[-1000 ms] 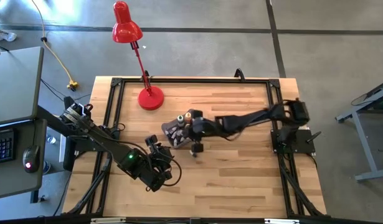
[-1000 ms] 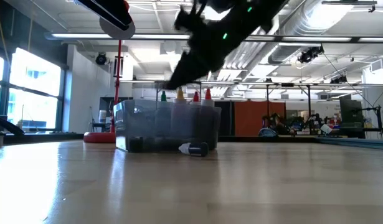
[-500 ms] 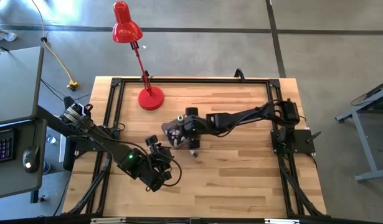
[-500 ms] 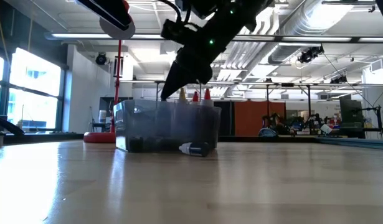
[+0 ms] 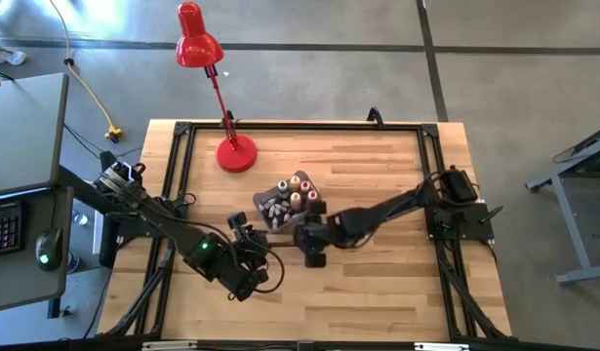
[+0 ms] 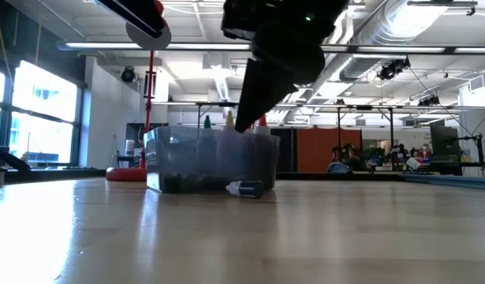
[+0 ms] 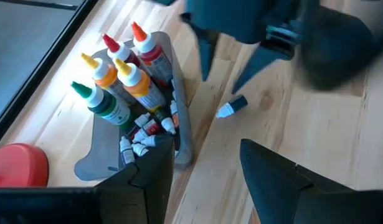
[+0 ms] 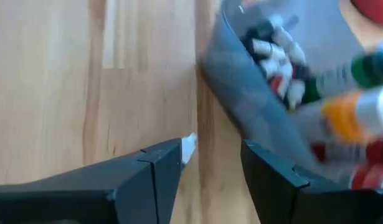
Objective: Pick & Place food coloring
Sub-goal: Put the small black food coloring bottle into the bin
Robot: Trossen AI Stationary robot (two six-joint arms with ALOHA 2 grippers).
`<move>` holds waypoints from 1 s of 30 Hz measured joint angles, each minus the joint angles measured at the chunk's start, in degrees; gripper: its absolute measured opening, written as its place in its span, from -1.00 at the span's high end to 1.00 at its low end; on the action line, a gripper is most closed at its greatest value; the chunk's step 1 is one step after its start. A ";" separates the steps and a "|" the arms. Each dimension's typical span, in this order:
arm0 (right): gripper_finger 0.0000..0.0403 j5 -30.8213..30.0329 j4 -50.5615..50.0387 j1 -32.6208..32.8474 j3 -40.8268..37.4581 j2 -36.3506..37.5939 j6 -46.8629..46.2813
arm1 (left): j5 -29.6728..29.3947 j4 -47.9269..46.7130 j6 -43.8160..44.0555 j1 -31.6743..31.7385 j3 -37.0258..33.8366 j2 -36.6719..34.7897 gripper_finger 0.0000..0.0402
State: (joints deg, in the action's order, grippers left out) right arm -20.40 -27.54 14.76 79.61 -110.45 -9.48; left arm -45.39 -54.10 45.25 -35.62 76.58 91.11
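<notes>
You are looking down on a pale wooden table (image 5: 378, 283) edged by a black metal frame, standing on a grey floor. The low view looks across it into a large hall with ceiling ducts, strip lights and windows.

Since a second ago, the right gripper (image 5: 314, 249) has pulled back from above the bin and now hangs just at the bin's five o'clock side. Its fingers (image 7: 207, 53), shut a second ago, now stand apart and hold nothing. The left gripper (image 5: 263, 276) has not moved; it waits at the bin's seven o'clock, fingers parted and empty.

The grey translucent bin (image 5: 265, 203) sits near the table's centre. Upright in it are the tall food coloring bottles (image 7: 126, 78), green, orange-capped and red, with a heap of tiny white-capped bottles (image 7: 144, 134) lying beside them. One small dark bottle with a white cap (image 7: 231, 107) lies on its side on the wood, just outside the bin wall and right below the right gripper.

A red desk lamp (image 5: 217, 83) stands at the bin's eleven o'clock, well apart. In the low view the right arm blocks part of the bin's rim.
</notes>
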 joint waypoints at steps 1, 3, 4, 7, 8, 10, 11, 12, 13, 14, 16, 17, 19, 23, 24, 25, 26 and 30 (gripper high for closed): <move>0.21 -1.42 0.57 0.91 -0.80 0.00 -3.09 | 0.00 0.01 0.00 0.00 0.00 0.00 0.11; 0.21 -3.13 2.90 2.25 -2.85 -0.01 -7.62 | -0.02 0.07 0.00 0.00 0.00 0.00 0.11; 0.21 -3.68 4.21 2.76 -3.95 -0.03 -9.54 | -0.04 0.10 0.02 0.00 0.00 0.00 0.11; 0.20 -4.59 9.99 3.32 -7.97 -0.03 -14.52 | -0.20 0.53 0.01 0.00 0.00 0.00 0.11; 0.20 -4.33 12.34 3.13 -9.39 -0.06 -15.67 | -0.20 0.73 0.02 0.00 0.00 0.00 0.11; 0.20 -3.34 16.99 2.48 -11.99 -0.07 -17.66 | -0.22 1.23 0.00 0.00 0.00 0.00 0.11; 0.20 -2.64 19.32 2.21 -13.17 -0.07 -18.21 | -0.22 1.53 0.02 0.00 0.00 0.00 0.11; 0.20 -1.98 21.68 1.94 -14.30 -0.07 -18.57 | -0.24 1.81 0.02 0.02 0.00 0.00 0.11; 0.20 -1.43 24.03 1.68 -15.39 -0.07 -18.60 | -0.28 2.09 0.02 0.02 -0.02 0.00 0.11; 0.20 -0.89 26.20 1.50 -16.39 -0.07 -18.62 | -0.46 2.17 0.17 0.02 -0.02 0.00 0.11; 0.20 -0.22 29.93 1.33 -18.10 -0.07 -18.58 | -1.31 2.13 1.43 0.02 -0.02 0.00 0.11; 0.20 -0.25 31.32 1.38 -18.80 -0.07 -17.88 | -1.72 2.12 2.14 0.02 -0.02 0.00 0.11; 0.20 -0.23 32.16 1.38 -19.82 -0.14 -16.48 | -2.16 2.13 3.06 0.03 -0.02 0.00 0.11; 0.20 -0.25 31.69 1.38 -20.54 -0.95 -16.08 | -2.70 2.13 3.26 0.04 -0.02 0.00 0.11; 0.20 -0.24 31.76 1.38 -20.52 -1.30 -16.04 | -3.21 2.13 3.65 0.04 -0.04 0.00 0.11; 0.20 -0.26 31.86 1.38 -20.52 -1.81 -15.98 | -3.77 2.13 4.14 0.04 -0.04 0.00 0.11; 0.20 -0.35 31.88 1.34 -20.52 -2.31 -15.55 | -4.49 2.11 4.56 0.04 -0.04 0.00 0.11; 0.24 -0.24 32.95 1.12 -20.34 -4.22 -14.46 | -5.16 2.11 4.78 0.04 -0.04 0.00 0.11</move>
State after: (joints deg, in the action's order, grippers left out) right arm -20.64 5.41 15.88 59.26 -114.67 -23.94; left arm -50.54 -51.99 50.04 -35.57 76.53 91.11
